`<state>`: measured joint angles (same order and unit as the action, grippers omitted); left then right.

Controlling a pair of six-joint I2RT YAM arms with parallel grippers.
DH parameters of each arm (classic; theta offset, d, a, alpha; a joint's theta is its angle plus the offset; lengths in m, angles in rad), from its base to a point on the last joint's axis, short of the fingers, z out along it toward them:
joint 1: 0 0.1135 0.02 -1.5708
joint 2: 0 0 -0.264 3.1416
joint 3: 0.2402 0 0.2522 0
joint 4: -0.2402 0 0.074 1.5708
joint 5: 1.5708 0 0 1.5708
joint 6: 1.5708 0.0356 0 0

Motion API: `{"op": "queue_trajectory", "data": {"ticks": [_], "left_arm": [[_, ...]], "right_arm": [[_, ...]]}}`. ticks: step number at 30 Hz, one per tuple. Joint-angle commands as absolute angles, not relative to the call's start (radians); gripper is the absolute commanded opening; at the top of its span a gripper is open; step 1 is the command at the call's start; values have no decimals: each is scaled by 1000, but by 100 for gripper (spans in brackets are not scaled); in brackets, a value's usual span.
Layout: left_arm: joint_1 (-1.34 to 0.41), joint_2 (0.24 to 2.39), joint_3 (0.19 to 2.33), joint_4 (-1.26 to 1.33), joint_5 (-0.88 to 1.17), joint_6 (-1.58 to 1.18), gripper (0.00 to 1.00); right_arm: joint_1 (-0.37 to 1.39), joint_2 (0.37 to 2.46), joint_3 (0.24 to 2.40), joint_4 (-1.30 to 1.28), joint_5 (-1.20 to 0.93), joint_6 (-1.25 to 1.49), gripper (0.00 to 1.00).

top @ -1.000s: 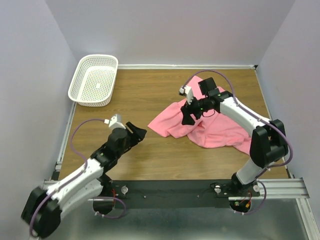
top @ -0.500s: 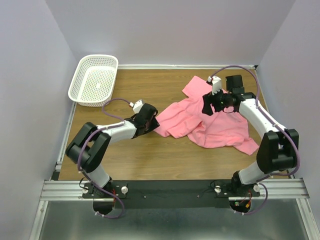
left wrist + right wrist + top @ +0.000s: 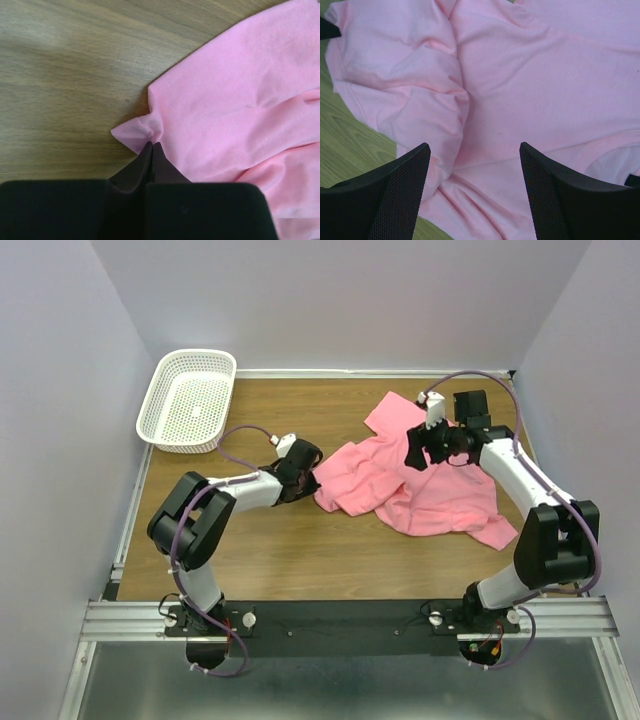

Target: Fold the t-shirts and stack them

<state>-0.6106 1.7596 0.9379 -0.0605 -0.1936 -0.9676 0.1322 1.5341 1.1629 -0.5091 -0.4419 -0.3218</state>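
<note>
t-shirt: pink t-shirt (image 3: 425, 490) lies crumpled and unfolded on the right half of the wooden table (image 3: 290, 540); one flap reaches toward the back wall, another toward the near right side
cloth state: loose ridges and overlapping layers, no fold made yet
shirt left corner: a small tuck of cloth is bunched up just off the wood, clear in the left wrist view
left gripper: left gripper (image 3: 152, 146) sits low at that corner, fingers pressed together with the pink tuck pinched between their tips, nothing else in the grip
left arm: bent at the elbow on the table's left side, forearm running right to the shirt's edge
right gripper: right gripper (image 3: 475, 150) over the shirt's back-middle part, fingers spread wide, cloth showing between them, holding nothing; can't tell if the tips touch the fabric
basket: white mesh basket (image 3: 188, 400) in the far left corner, well apart from the shirt and both grippers
</note>
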Motion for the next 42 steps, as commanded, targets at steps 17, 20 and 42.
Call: {"op": "queue_trajectory", "data": {"ticks": [17, 20, 42], "left_arm": [[-201, 2227, 1922, -463, 43, -437, 21], [-195, 2275, 2045, -483, 64, -423, 40], [-170, 745, 832, -107, -110, -233, 76]], "right_arm": [[-38, 1980, 1569, -411, -388, -163, 79], [-54, 2043, 1646, -408, -417, -153, 79], [707, 1554, 1061, -369, -392, -638, 75]]}}
